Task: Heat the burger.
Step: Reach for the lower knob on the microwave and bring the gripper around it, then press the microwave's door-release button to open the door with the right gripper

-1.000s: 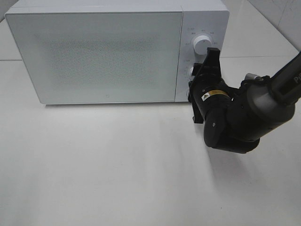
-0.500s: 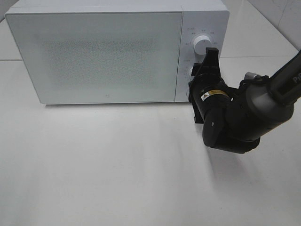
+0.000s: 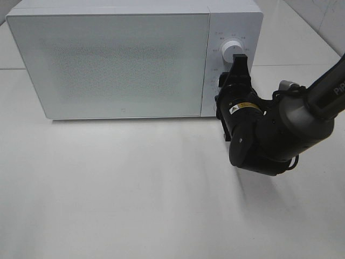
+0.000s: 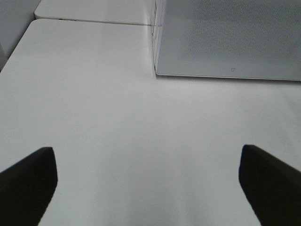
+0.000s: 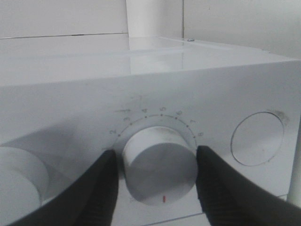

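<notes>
Clamping lower dial (image 5: 160, 175): right gripper (image 5: 157, 154); left gripper (image 4: 146, 153) spread wide, empty, well off microwave (image 4: 225, 37).

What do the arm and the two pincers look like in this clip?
The right arm is glossy black with rounded joint housings, a yellow-and-black label, white lettering on its upper link and a pale grey cap. The right pincer and left pincer have plain matte black fingers.

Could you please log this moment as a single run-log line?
microwave door: shut | right hand: astride numbered dial, grip unclear | left hand: open, over table | burger: not in view
</notes>
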Motion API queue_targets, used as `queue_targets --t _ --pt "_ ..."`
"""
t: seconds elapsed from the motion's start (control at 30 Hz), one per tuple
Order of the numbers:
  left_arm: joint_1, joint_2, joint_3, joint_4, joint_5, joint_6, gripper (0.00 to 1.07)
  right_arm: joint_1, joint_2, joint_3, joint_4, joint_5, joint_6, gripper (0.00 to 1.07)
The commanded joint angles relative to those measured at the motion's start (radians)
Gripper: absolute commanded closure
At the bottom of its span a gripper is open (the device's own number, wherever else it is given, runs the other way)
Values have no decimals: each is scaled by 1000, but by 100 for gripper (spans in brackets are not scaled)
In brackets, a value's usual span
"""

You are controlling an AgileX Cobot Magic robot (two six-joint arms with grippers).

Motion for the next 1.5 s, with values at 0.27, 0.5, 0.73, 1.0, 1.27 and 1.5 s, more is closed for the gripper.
queue_targets --t 0.27,0.5,0.73,1.0,1.27,1.5 --pt "4 -14 -1 0 0 -2 9 9 -52 51 -32 -225 -10 40" --pt "4 -14 -1 0 0 -2 9 23 -82 115 -75 -178 -20 40" --pt "4 -14 -1 0 0 -2 9 32 -202 220 -146 -37 -153 40" --pt "4 -14 -1 0 0 -2 9 32 -428 280 -195 292 -587 40" --pt "4 -14 -1 0 0 -2 9 31 -610 280 -193 585 -1004 40" --pt "4 -14 -1 0 0 -2 9 28 -737 279 -196 889 -1305 40"
